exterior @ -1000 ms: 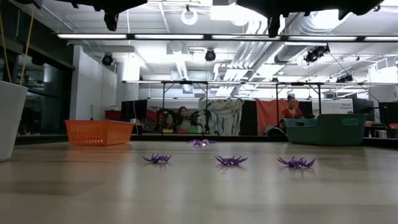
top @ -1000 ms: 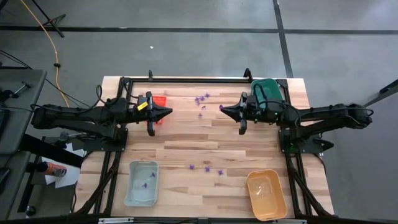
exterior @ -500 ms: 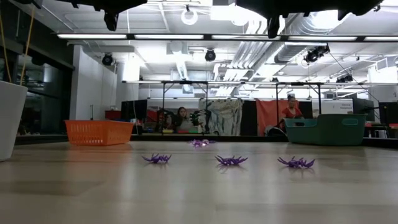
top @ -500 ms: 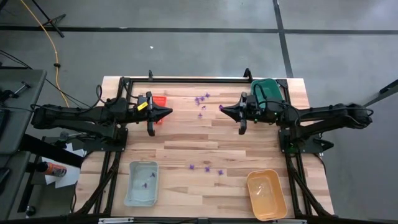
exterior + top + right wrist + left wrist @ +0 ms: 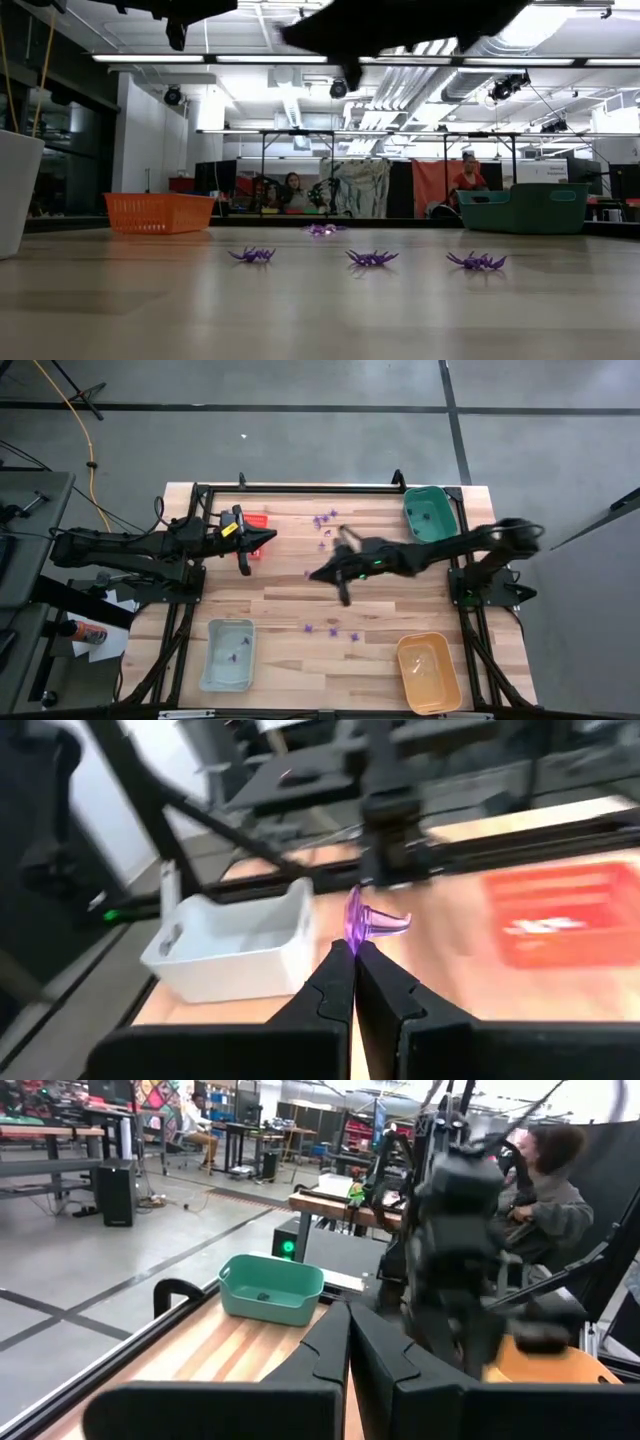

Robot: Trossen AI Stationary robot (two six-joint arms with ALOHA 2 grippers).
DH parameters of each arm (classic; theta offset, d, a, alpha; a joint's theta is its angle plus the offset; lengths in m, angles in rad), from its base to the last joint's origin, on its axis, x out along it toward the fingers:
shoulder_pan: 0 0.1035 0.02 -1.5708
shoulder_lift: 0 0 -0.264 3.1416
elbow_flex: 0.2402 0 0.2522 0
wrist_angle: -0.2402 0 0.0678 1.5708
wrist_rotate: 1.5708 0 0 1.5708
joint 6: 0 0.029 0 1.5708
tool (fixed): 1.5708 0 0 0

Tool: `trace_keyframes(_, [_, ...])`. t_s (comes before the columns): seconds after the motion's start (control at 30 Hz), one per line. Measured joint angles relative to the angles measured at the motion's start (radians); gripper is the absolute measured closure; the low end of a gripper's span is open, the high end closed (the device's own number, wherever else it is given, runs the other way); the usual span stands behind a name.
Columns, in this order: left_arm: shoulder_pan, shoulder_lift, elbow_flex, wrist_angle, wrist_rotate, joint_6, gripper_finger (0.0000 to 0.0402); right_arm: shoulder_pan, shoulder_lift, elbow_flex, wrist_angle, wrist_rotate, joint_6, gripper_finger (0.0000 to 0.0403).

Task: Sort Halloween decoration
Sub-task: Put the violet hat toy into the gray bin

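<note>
Halloween decoration (image 5: 362,918): tiny purple piece, we judge light, springy; pinch its edge.
Right pincer (image 5: 352,952): frame centre, clamped on it.
Left pincer (image 5: 347,1312): closed, empty.

No legible text or labels anywhere.

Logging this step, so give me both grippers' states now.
Left gripper: shut, holding nothing, waiting by the red tray.
Right gripper: shut on a purple piece, over the middle of the table.
</note>
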Motion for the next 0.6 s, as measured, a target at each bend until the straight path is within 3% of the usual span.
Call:
trace_keyframes(0.3, [0.000,0.000,0.000,-0.001,-0.025,-0.001,0.0401,0.017,0.384,0.369,-0.001,-0.195,-0.028,0.0403])
trace_keyframes(0.6, [0.000,0.000,0.000,-0.002,-0.034,-0.008,0.0401,0.055,0.655,0.675,-0.018,-0.233,-0.045,0.0403])
